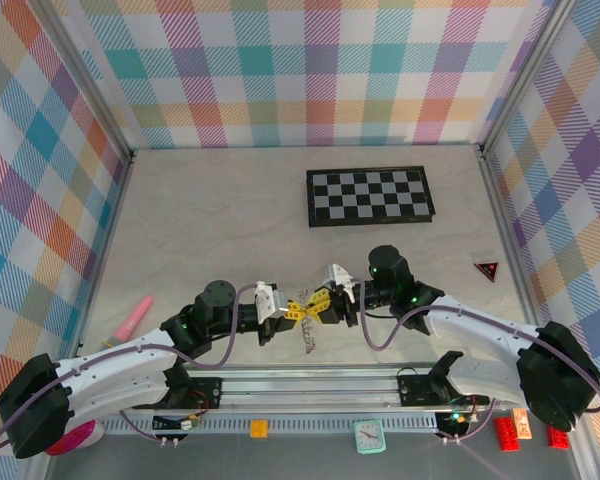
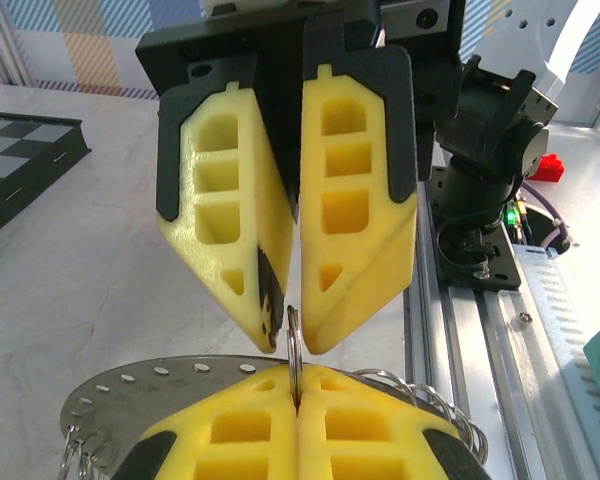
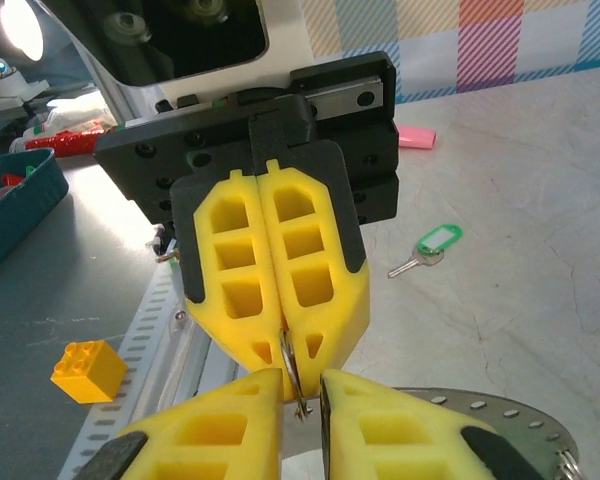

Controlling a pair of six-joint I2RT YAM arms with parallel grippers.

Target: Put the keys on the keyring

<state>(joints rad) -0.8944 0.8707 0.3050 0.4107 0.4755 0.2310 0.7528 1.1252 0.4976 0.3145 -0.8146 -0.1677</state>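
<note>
A pink stick-shaped object (image 1: 134, 318) lies at the far left of the pale marbled counter (image 1: 210, 210). One small key (image 3: 432, 244), with a green plastic head, a white label window and a short silver blade, lies flat on the counter beyond the left tool, well apart from it and off the ring.

The white left arm (image 1: 130, 360) reaches in low from the near left corner. Its black wrist is angled toward the right tool. The left tool (image 2: 296, 385) has its yellow fingers clenched tight on the keyring (image 2: 120, 395), pinching a thin silver wire loop (image 2: 294, 335) that stands upright between the pads. Below the loop the keyring is a flat, dull grey metal plate with a row of small holes along its curved rim. Thin wire rings hang at its edges. The keyring is lifted off the counter between the two tools, just in front of the arm bases.

The right tool (image 3: 302, 385) faces the left tool tip to tip. Its yellow fingers are parted by a narrow gap. They straddle the same wire loop, and the pads do not visibly press on it. The white right arm (image 1: 480, 335) comes in from the near right corner, mirroring the left. Further back, right of centre, a black-and-white checkerboard (image 1: 370, 195) lies flat.
</note>
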